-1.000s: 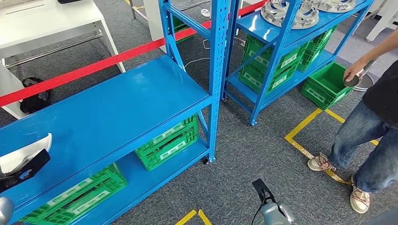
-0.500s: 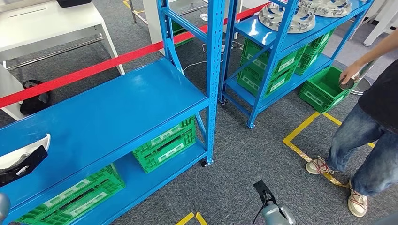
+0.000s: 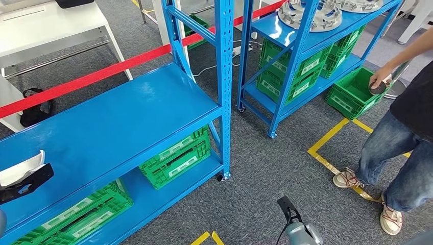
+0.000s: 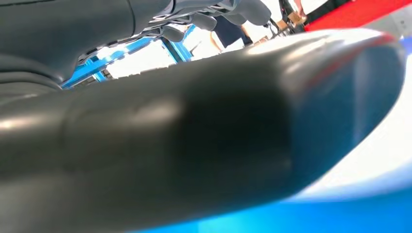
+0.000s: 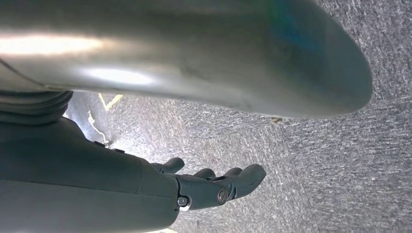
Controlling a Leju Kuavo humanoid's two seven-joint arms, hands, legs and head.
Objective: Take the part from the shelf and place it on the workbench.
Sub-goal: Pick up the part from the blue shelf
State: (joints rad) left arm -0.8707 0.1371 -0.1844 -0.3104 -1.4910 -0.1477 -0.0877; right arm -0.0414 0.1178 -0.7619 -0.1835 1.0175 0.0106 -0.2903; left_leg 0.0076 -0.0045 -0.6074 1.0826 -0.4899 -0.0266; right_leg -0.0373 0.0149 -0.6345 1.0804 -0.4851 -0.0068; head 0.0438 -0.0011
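grey carpet [image 3: 265, 168] marked with yellow tape lines [image 3: 332, 135] runs under two blue steel shelving racks, and a red barrier strip [image 3: 102, 74] crosses behind the near rack [image 3: 117, 122], with a white workbench [image 3: 46, 25] beyond it at the far left. at the left end of the near rack's top shelf, the left hand [image 3: 23, 185] shows as a dark shape just above the shelf edge, with a white curved part [image 3: 20, 171] right behind and touching it; whether the fingers grip this piece or merely rest against it cannot be told, and the left wrist view is mostly a blurred dark thumb [image 4: 194, 145] over blue shelf, with curled fingers [image 4: 214, 14] glimpsed beyond. under that shelf sit two stacks of green plastic crates [image 3: 176, 155]. the far rack [image 3: 306, 46] carries two silver round wheel-like castings [image 3: 309, 14] on top, and at least three green crates on its lower levels. the right hand [image 3: 286, 209] hangs low over the carpet; in its wrist view the dark fingers [image 5: 233, 179] lie loosely curved and apart, holding nothing. one more green crate [image 3: 355, 92] stands on the floor by a person in jeans [image 3: 398, 148], whose hand [image 3: 380, 79] holds a small dark round object.
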